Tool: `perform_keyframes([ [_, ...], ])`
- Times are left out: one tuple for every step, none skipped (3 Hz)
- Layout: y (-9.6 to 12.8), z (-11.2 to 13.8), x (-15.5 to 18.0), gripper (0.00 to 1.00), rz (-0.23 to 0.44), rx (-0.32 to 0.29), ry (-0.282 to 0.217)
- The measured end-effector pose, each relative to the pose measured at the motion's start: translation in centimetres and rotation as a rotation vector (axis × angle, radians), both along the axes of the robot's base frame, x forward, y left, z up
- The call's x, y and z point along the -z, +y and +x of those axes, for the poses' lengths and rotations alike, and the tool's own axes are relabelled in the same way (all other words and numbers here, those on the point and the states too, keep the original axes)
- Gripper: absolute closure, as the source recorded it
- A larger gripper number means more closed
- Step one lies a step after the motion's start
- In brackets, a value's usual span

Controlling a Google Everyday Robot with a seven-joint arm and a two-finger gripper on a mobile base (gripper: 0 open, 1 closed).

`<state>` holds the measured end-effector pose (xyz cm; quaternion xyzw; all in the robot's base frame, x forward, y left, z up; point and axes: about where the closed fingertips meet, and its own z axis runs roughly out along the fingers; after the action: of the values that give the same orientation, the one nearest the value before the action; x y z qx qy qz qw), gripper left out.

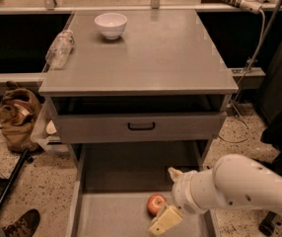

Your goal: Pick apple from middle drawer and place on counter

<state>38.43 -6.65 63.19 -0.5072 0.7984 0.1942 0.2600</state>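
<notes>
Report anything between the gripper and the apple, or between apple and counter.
Nothing visible separates the gripper, low in the middle drawer, from the apple beside it. Higher up, the handled drawer front lies between drawer and counter; bowl and bottle sit at the back left.

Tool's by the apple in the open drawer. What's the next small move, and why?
Likely nudge the tool left to centre on the apple: the tool sits at the apple's right side, low in the drawer, and the apple rests on its floor.

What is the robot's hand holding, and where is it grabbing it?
It cannot be told. The gripper is down in the middle drawer, right beside the apple, at its lower right, but no firm hold shows.
</notes>
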Motion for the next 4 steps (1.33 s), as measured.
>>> perform_keyframes([
  [0.4, 0.5, 4.8, 0.00, 0.014, 0.046, -0.022],
  [0.5, 2.6, 8.0, 0.00, 0.026, 0.058, -0.047],
  [0.1, 5.2, 10.3, 0.00, 0.074, 0.050, -0.057],
  [0.1, 5.2, 10.3, 0.00, 0.074, 0.050, -0.057],
])
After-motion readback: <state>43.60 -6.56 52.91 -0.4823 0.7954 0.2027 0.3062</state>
